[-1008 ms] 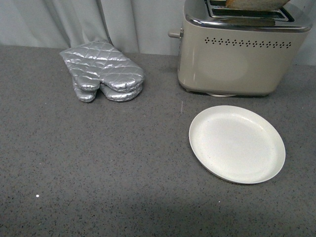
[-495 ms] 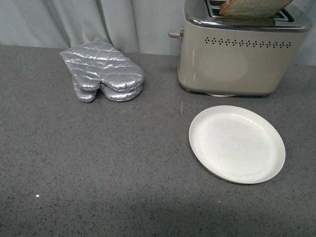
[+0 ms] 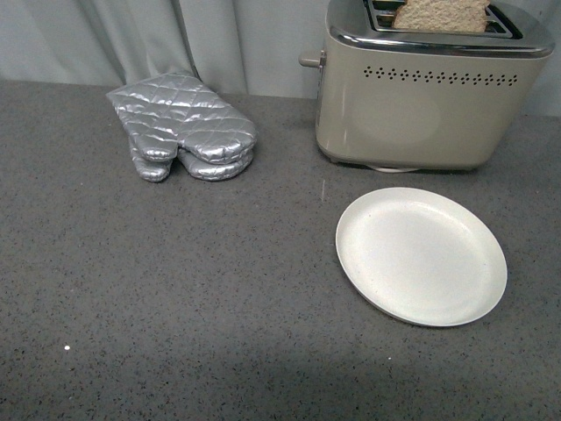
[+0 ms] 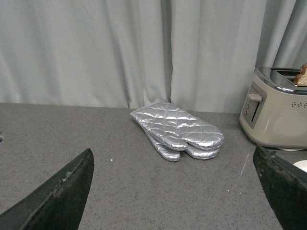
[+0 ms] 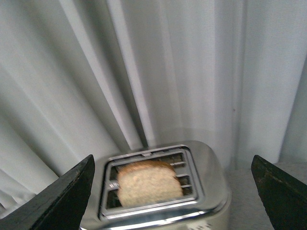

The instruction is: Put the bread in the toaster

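Observation:
The beige toaster (image 3: 421, 96) stands at the back right of the counter. A brown bread slice (image 3: 441, 16) sticks up out of its chrome top, level with the slots. In the right wrist view the bread (image 5: 148, 184) rests in the slot opening of the toaster (image 5: 211, 191). My right gripper (image 5: 175, 191) hangs open above it, its fingers wide apart and clear of the slice. My left gripper (image 4: 177, 191) is open and empty low over the counter, far left of the toaster (image 4: 278, 117). Neither gripper shows in the front view.
A silver oven mitt (image 3: 180, 127) lies at the back left, ahead of the left gripper as the mitt (image 4: 177, 129). An empty white plate (image 3: 421, 256) sits in front of the toaster. Grey curtains hang behind the counter.
The bread was tilted over the toaster's top half a second ago. Now it sits lower and level in the slot.

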### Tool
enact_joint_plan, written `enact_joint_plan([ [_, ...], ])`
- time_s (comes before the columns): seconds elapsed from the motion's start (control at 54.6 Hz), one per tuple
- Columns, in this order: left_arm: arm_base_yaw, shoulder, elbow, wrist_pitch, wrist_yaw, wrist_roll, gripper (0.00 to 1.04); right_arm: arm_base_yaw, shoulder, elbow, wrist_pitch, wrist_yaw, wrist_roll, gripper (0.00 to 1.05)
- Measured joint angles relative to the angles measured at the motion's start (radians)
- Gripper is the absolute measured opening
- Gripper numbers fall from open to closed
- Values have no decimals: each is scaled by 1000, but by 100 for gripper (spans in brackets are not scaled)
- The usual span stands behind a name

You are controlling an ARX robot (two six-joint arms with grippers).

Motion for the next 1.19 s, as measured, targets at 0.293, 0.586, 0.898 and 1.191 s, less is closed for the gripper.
enact_joint_plan([
  [0.293,0,0,0,0,0,0,98,-109,-327,-391,33,24,-272,95],
  [0.586,0,0,0,0,0,0,98,-231,-576,-668,158,-298,-225,49],
  [0.898,0,0,0,0,0,0,98,-233,-720,-763,106,-299,-221,0],
  [1.191,0,0,0,0,0,0,98,-233,-858,-812,22,-300,-219,0],
])
